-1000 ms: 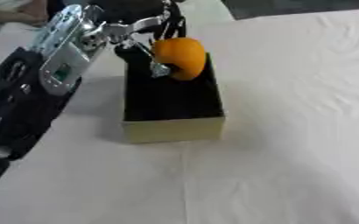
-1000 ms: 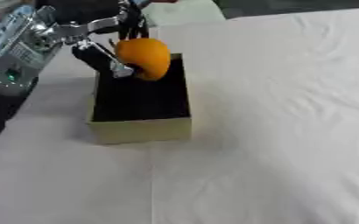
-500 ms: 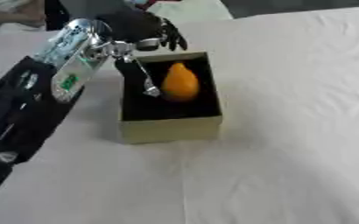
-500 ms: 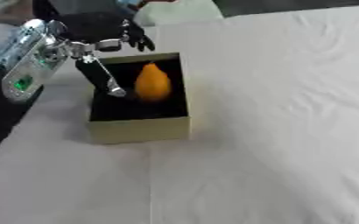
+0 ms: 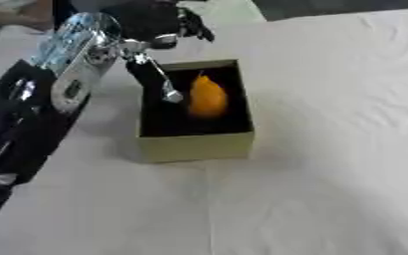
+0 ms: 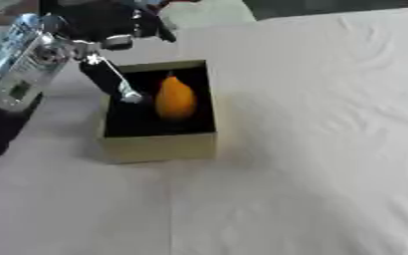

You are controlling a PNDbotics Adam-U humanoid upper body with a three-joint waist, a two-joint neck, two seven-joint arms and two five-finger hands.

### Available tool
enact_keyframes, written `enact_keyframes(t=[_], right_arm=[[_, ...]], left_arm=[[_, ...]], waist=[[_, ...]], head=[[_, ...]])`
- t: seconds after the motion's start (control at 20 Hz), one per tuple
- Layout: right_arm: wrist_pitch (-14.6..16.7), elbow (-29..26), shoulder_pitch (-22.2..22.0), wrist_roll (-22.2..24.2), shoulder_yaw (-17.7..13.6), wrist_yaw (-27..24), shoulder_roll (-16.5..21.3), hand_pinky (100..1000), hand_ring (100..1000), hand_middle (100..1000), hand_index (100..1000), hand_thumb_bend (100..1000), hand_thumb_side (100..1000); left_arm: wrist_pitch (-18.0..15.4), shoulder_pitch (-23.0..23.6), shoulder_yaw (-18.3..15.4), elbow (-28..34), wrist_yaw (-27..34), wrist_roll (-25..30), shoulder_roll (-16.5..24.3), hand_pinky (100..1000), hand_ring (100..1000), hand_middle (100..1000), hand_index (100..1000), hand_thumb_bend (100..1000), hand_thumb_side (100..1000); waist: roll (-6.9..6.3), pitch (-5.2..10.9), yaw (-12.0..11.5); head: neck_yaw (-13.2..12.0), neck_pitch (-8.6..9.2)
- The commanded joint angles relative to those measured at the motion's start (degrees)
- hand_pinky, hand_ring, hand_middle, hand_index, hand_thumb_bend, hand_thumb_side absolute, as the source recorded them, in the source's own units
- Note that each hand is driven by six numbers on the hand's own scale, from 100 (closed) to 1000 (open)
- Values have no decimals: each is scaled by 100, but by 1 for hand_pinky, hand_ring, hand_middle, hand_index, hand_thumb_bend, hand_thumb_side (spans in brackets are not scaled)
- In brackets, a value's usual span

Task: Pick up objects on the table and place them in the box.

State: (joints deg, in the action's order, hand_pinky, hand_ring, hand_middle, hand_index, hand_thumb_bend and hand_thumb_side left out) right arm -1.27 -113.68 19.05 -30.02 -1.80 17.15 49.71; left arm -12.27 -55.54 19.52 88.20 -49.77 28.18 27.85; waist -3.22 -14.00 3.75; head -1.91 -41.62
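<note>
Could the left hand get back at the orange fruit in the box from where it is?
Probably yes: the left hand hovers over the open box, nothing covering the fruit.

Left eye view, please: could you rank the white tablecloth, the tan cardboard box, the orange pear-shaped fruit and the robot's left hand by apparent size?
1. White tablecloth, by far the largest.
2. Tan cardboard box.
3. and 4. Unsure: the left hand, above the box's far corner, looks somewhat bigger than the orange pear-shaped fruit inside the box, but it is blurred.
</note>
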Motion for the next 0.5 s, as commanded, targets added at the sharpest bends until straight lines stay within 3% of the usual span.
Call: enact_keyframes(t=[0.05,0.5], right_arm=[[-7,-91,-8,-64,-125,7,208,793,776,777,820,132,1000],[-27,-91,-149,-177,-206,69,281,793,776,777,820,133,1000]], left_arm=[[213,23,-376,508,236,-30,595,816,793,769,911,616,488],[619,1132,-940,1182,944,153,2190,836,815,790,909,650,496]], waist=[[28,112,-36],[67,119,-186]], head=[[21,-14],[32,25]])
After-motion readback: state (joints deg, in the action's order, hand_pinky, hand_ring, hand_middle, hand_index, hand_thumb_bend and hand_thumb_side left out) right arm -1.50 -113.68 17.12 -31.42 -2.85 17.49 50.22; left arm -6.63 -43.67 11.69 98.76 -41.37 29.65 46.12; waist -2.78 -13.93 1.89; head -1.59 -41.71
